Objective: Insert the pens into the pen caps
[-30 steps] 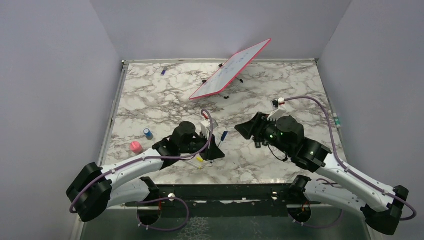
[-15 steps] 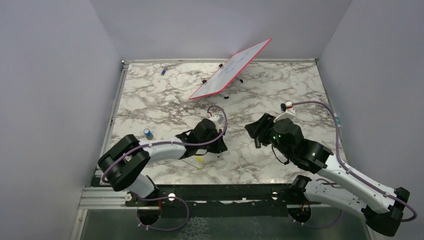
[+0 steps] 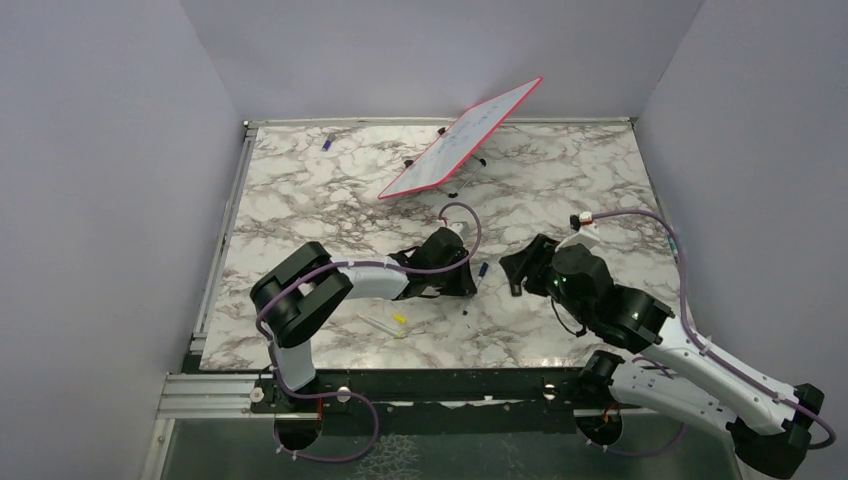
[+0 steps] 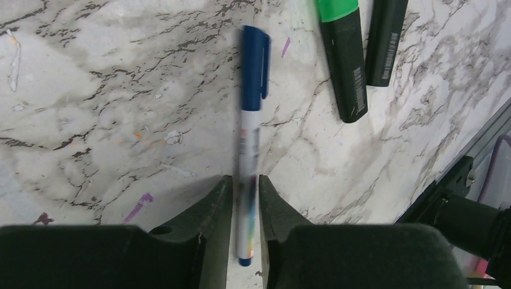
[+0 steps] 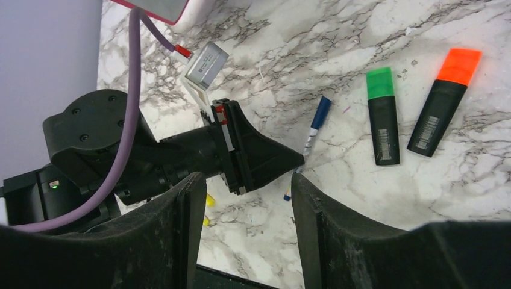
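My left gripper [image 3: 470, 284] is opening around a thin white pen with a dark blue cap on its far end [image 4: 253, 72]. The barrel sits between my fingers [image 4: 220, 211] low over the marble table. This pen also shows in the right wrist view [image 5: 314, 129], sticking out of the left gripper's tip. My right gripper [image 3: 516, 268] is open and empty [image 5: 247, 180], hovering just right of the left gripper. A green-ended black highlighter [image 5: 384, 123] and an orange-ended one [image 5: 445, 108] lie side by side beyond the pen. They also show in the left wrist view [image 4: 344, 66].
A thin white pen with yellow parts [image 3: 389, 322] lies on the table below the left arm. Two yellow bits show in the right wrist view [image 5: 209, 200]. A red-framed whiteboard [image 3: 460, 138] stands at the back. A small purple item [image 3: 327, 142] lies far left.
My left arm has swung right, carrying the blue-capped pen toward the right gripper. My right gripper has shifted slightly right and nearer. The left arm now hides the blue and pink items.
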Controlling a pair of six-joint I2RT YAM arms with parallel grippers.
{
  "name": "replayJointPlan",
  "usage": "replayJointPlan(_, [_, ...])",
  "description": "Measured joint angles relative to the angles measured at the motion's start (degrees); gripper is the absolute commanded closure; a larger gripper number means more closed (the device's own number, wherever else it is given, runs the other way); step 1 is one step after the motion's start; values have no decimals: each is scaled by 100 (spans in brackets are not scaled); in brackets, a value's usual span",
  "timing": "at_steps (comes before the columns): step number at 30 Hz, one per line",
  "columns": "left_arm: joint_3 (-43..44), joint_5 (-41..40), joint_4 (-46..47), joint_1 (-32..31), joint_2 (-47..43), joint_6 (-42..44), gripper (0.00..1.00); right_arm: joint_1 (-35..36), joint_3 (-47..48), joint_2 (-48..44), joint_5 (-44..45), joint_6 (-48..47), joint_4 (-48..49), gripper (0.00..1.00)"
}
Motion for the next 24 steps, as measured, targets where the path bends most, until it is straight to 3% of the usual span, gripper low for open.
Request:
replayJointPlan(7, [33, -116, -68, -101, -76, -144, 55, 0, 4, -149, -9, 11, -393, 42])
replayJointPlan(14, [-570, -367, -363, -122, -1198, -118, 43, 0, -24, -273, -116, 116, -481, 42])
replayJointPlan(24, [-1178, -2345, -1888, -116, -2905, 87, 16, 0, -457, -37, -476, 221, -328, 42])
